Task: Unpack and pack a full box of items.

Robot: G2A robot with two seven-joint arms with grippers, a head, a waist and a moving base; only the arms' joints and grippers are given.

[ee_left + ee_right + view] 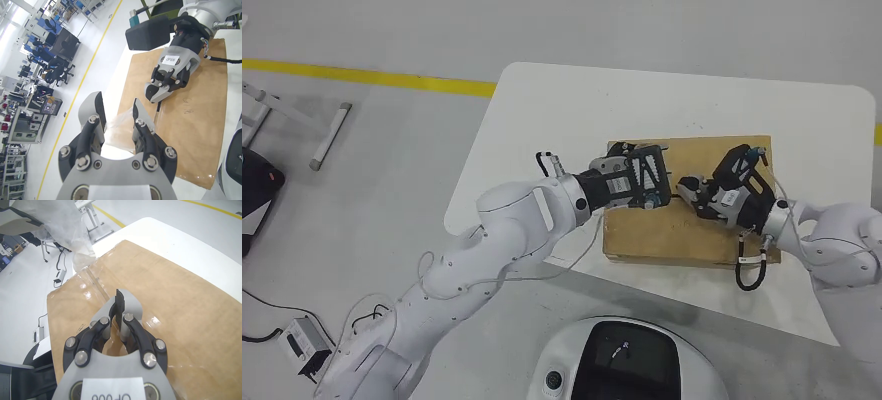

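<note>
Cardboard box [692,240]: brown, shallow, flaps closed. Lay flat on white table [542,110], one corner close to table's near edge, far side well back from far edge. Clear glossy tape [88,283] ran along centre seam. Crumpled clear film [81,256] rose off seam at one short end. Short dark slit [158,107] showed mid-seam. Pen scribbles [187,106] marked top.

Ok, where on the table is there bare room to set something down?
The table is bare between the box and its far edge. Over the box it's crowded: left gripper and right gripper meet there.
</note>
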